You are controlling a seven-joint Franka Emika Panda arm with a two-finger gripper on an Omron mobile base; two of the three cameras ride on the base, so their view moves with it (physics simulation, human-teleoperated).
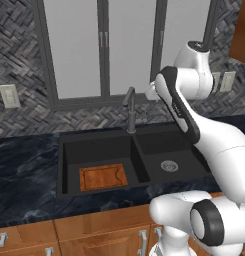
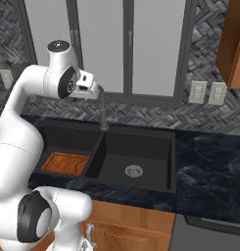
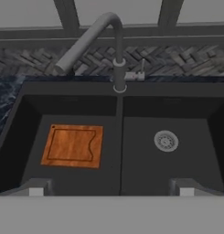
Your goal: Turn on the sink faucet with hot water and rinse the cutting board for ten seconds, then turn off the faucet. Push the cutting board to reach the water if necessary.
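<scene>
The sink faucet (image 3: pixel 118 64) stands behind the centre divider of the black sink (image 3: pixel 120 114), and its spout (image 3: pixel 83 45) angles over the left basin. Its small lever (image 3: pixel 136 75) sits at the base on the right. The cutting board (image 3: pixel 73 146) lies flat on the floor of the left basin (image 1: pixel 103 177), left of the spout's end. My gripper (image 3: pixel 111 191) hovers high above the sink's front, level with the faucet's top (image 2: pixel 94 90), open with nothing between its fingertips (image 3: pixel 35 189). The water is out of view.
The right basin holds a round metal drain (image 3: pixel 166 140). Dark marble counter (image 2: pixel 209 157) runs on both sides of the sink. Behind it are a window (image 1: pixel 104 45), wall outlets (image 2: pixel 207 93) and a wooden upper cabinet (image 2: pixel 234 44).
</scene>
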